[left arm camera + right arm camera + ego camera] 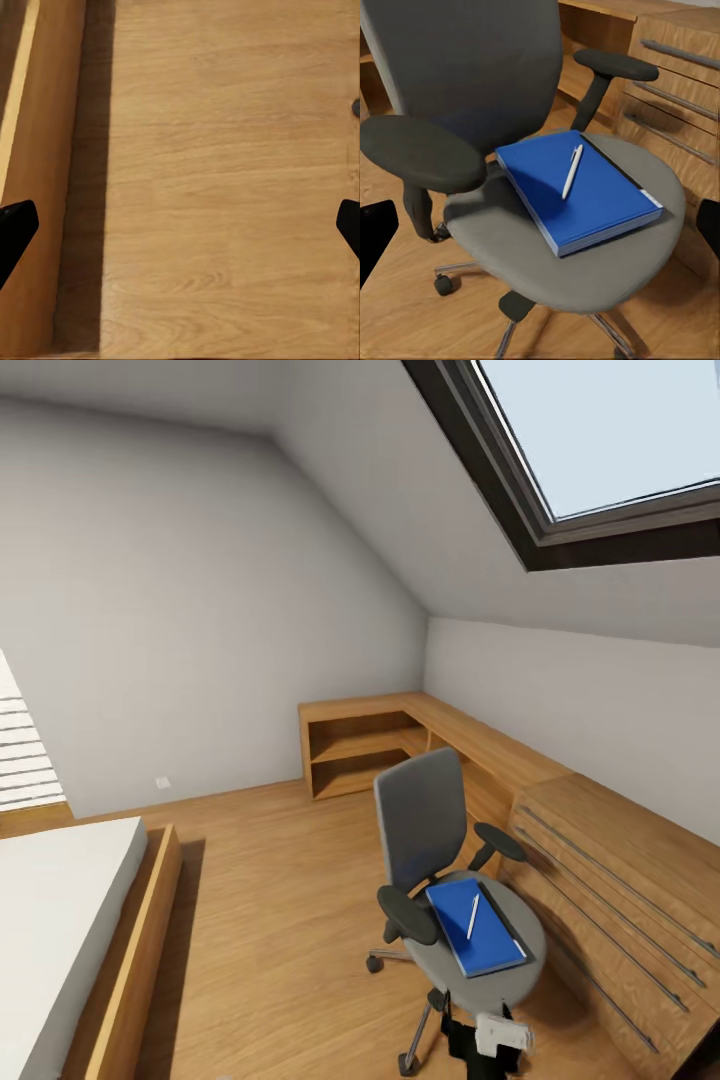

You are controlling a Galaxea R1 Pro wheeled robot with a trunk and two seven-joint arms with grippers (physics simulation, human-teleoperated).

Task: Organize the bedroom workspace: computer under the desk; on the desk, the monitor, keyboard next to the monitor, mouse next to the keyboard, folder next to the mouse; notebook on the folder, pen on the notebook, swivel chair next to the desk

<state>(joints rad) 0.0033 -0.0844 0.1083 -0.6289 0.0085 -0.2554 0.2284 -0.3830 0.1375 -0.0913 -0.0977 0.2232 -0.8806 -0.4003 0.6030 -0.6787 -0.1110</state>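
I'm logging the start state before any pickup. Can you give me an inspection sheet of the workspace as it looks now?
Surface: grey seat of the swivel chair, carrying the stack; light wood floor under it.
Job's things: blue folder lies flat on the seat; a dark edge that may be the notebook shows along its far side; pen lies on top of the folder.
Clutter: nothing seen.
Grippers: left gripper open over bare floor beside the bed frame; right gripper open, aimed at the chair seat, holding nothing.
Cables: nothing seen.
Surroundings: light-wood shelves and drawer chest behind the chair, bed at the left, skylight above.
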